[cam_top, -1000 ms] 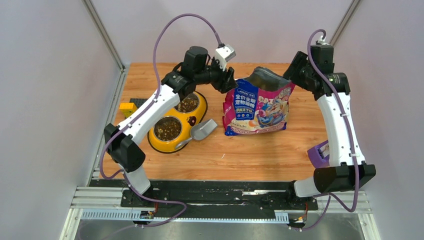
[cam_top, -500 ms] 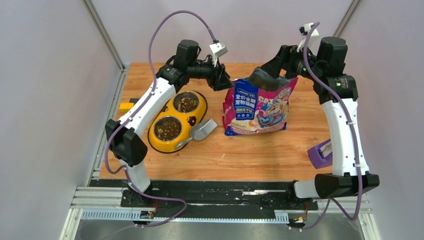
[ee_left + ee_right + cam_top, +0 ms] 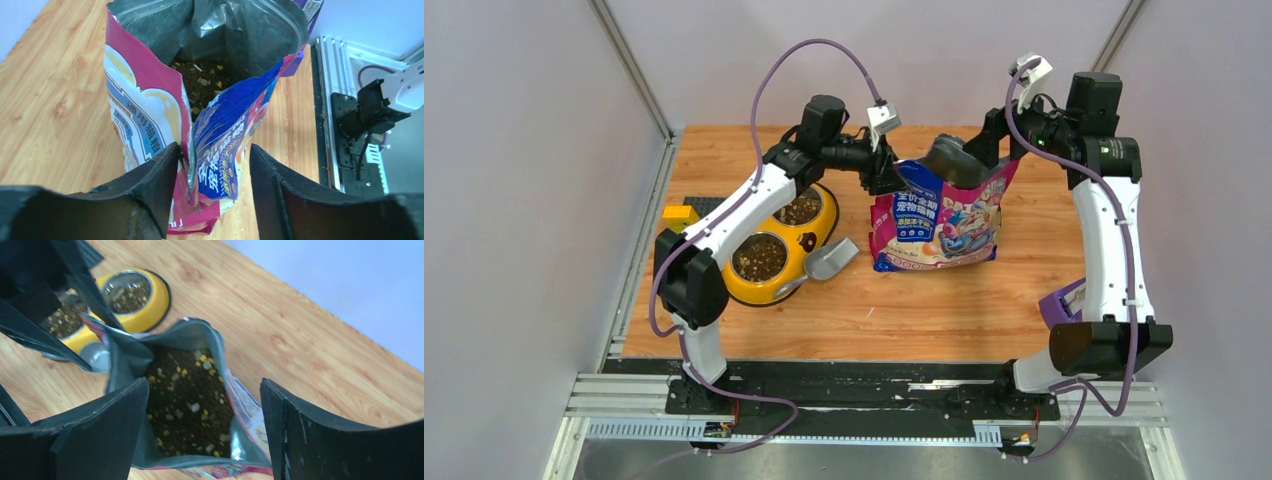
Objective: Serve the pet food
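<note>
Shows open food bag (image 3: 939,215) near far edge of tabletop (image 3: 924,310), left fingers (image 3: 150,190) spread astride its rim, right fingers (image 3: 100,430) spread above the kibble (image 3: 190,405).

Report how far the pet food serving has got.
Done: both bowls of the yellow feeder hold kibble, and the scoop lies beside it. In hand: the left gripper, jaws open, straddles the rim of the open bag; the right gripper hovers open over its mouth. Left: probably only closing the bag.

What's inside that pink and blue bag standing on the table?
Dark brown kibble with a few pale and yellow bits lies in the open bag. The bag's walls hide how deep the pile goes.
</note>
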You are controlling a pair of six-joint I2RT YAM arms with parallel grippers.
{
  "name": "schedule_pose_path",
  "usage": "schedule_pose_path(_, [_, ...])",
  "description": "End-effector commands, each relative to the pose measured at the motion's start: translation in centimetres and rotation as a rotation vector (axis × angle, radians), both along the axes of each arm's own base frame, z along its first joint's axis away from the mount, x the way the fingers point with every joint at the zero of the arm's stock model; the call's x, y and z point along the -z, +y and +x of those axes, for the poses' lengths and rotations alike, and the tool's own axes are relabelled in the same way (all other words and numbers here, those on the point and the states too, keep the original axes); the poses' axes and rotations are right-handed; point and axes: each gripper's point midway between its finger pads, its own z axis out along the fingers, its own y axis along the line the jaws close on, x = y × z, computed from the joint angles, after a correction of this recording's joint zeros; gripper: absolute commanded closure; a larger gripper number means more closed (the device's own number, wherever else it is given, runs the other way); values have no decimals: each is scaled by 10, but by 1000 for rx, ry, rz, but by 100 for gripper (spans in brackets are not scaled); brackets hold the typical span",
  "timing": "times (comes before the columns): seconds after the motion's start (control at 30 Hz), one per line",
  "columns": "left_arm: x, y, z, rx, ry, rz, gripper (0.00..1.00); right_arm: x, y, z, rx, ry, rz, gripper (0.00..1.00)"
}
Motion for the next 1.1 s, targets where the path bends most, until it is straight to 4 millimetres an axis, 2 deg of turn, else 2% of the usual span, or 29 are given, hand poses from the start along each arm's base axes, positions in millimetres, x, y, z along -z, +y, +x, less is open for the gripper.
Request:
schedule_pose_path(0.0, [1, -7, 9, 11, -116, 10, 43, 11, -18, -5, -43, 14, -86, 20])
schedule_pose_path(0.13, [12, -8, 17, 4, -129, 50, 50, 7, -37, -9, -25, 7, -67, 19])
schedule_pose_path(0.2, [15, -9, 19, 7, -131, 60, 46, -2, -46, -12, -24, -10, -31, 18])
schedule_pose_path(0.23, [16, -10, 21, 8, -132, 61, 38, -4, -50, -14, -27, -16, -17, 18])
schedule_pose_path(0.3, [17, -11, 24, -4, -136, 63, 33, -8, -54, -19, -47, -32, 5, 17])
schedule_pose_path(0.4, [13, -12, 29, -17, -154, 41, 33, -7, -62, -27, -90, -58, 47, 17])
schedule_pose_path(0.57, [9, -16, 23, 21, -137, -17, 50, 1, -79, -46, -221, -132, 183, 18])
schedule_pose_path(0.63, [8, -14, 20, 33, -138, -44, 53, 15, -85, -43, -215, -119, 201, 18])
schedule_pose_path(0.67, [14, -13, 19, 34, -126, -43, 53, 22, -87, -41, -210, -107, 207, 18])
schedule_pose_path(0.7, [5, -12, 19, 34, -146, -70, 53, 28, -88, -40, -212, -100, 212, 19])
schedule_pose_path(0.73, [9, -11, 18, 32, -140, -72, 52, 32, -87, -40, -222, -101, 220, 19])
schedule_pose_path(0.77, [2, -10, 19, 29, -156, -93, 51, 37, -87, -39, -233, -100, 232, 19])
schedule_pose_path(0.97, [4, -12, 20, 42, -167, -113, 44, 49, -85, -23, -266, -78, 257, 20])
schedule_pose_path(1.07, [3, -13, 20, 47, -173, -129, 37, 61, -84, -10, -261, -54, 231, 21])
